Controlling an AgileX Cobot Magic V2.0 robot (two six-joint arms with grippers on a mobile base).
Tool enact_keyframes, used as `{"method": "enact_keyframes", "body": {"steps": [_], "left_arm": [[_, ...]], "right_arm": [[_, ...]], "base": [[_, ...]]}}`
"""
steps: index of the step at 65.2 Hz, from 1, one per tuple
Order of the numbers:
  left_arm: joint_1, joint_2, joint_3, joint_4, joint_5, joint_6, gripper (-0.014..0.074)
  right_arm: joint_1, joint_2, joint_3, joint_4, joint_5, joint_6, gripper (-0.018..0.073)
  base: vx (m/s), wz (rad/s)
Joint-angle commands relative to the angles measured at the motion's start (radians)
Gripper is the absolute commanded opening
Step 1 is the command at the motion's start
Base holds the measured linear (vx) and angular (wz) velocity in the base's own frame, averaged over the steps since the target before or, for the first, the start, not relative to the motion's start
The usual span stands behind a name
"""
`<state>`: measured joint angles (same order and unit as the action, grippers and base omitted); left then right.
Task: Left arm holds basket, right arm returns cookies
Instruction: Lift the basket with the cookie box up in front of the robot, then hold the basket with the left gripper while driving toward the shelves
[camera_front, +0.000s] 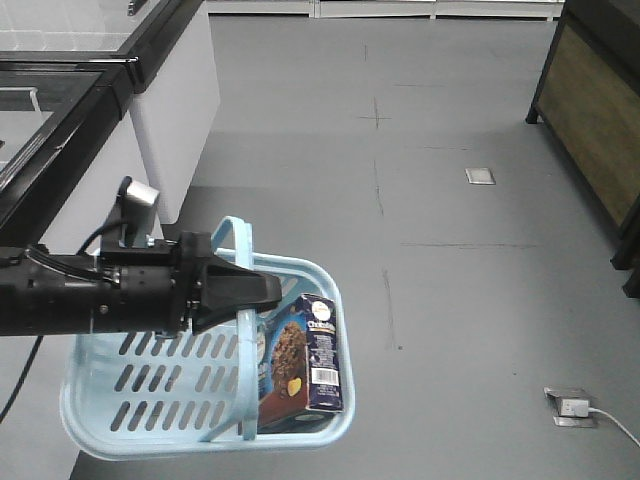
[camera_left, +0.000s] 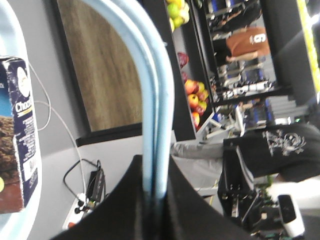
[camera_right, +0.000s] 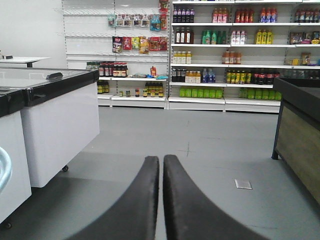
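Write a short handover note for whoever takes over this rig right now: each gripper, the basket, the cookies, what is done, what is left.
Left gripper: shut on both basket handles, holding the basket up off the floor.
Right gripper: shut, empty, pointing toward the store shelves.
Cookies: upright inside the basket, at its right end in the front view.
Done: basket is held.
Left: cookies not yet touched; the right arm probably has to open, lift the box out and return it.

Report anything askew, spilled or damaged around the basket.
Nothing stands out. The cookie box stands roughly upright in one end of the basket, nothing spilled, and the left pincer clamps both handles together.
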<state>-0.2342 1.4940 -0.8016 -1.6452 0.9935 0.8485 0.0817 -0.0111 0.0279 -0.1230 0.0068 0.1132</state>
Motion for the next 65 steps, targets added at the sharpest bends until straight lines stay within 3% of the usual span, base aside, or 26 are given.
{"method": "enact_keyframes", "body": {"steps": [1,21,65], "left_arm": [[-0.061,-0.044,-0.029,-0.138,0.015,0.027,-0.0006],[-0.205,-0.043,-0.029,-0.138,-0.065,0.048,-0.0006],[-0.214,-0.043,-0.029,-0.128,-0.091,0.055,-0.0006]], "right_arm": [[-0.001,-0.014,0.018,-0.007,-0.076,-0.001,-0.0011],[-0.001,-0.014,0.018,-0.007,-0.076,-0.001,-0.0011],[-0.001,-0.014,0.018,-0.007,-0.076,-0.001,-0.0011]], "base": [[0.00,0.00],[0.00,0.00],[0.00,0.00]]}}
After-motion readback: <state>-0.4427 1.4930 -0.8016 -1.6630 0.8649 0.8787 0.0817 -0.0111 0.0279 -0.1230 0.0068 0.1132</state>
